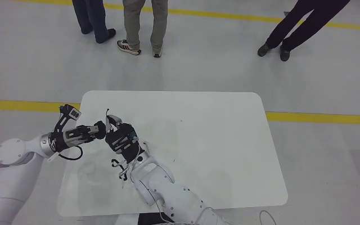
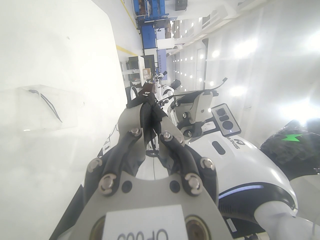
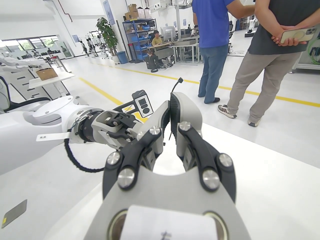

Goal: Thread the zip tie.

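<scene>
A thin black zip tie [image 3: 179, 81] stands upright with its head end above my right gripper [image 3: 170, 108], which is shut on its strap. The strap's lower part hangs down between the fingers. In the top view the zip tie [image 1: 107, 113] pokes up over the table's left part, where my right gripper [image 1: 114, 126] and left gripper [image 1: 100, 130] meet tip to tip. My left gripper [image 2: 149, 108] is shut too, black pads pressed together, with a thin dark strand, seemingly the strap, running back between its fingers.
A clear box [image 2: 40, 108] holding spare black zip ties sits on the white table [image 1: 214, 146] near the left arm. Three people stand on the floor beyond the table's far edge. Right of the arms the tabletop is bare.
</scene>
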Available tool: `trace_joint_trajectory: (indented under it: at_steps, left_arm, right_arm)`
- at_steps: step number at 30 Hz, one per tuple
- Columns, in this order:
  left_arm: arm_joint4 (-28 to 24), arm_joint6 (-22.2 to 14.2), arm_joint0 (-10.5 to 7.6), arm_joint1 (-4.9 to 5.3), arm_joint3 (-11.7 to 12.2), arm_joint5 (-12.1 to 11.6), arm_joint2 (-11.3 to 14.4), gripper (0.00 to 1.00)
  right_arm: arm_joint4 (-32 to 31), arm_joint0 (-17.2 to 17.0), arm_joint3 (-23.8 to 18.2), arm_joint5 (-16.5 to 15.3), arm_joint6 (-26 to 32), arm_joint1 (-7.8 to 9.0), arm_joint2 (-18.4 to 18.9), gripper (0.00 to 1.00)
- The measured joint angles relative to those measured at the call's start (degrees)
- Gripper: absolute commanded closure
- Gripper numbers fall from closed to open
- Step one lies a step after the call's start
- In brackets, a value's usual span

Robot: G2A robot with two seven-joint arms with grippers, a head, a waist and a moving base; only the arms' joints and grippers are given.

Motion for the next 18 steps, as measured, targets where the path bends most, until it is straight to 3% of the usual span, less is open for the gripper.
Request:
trace_joint_trajectory:
  at_steps: [18]
  left_arm:
    - [0.00, 0.00, 0.00, 0.00, 0.00, 0.00, 0.00, 1.00]
  right_arm:
    - [0.05, 0.68, 1.37, -0.64, 0.02, -0.28, -0.94, 1.00]
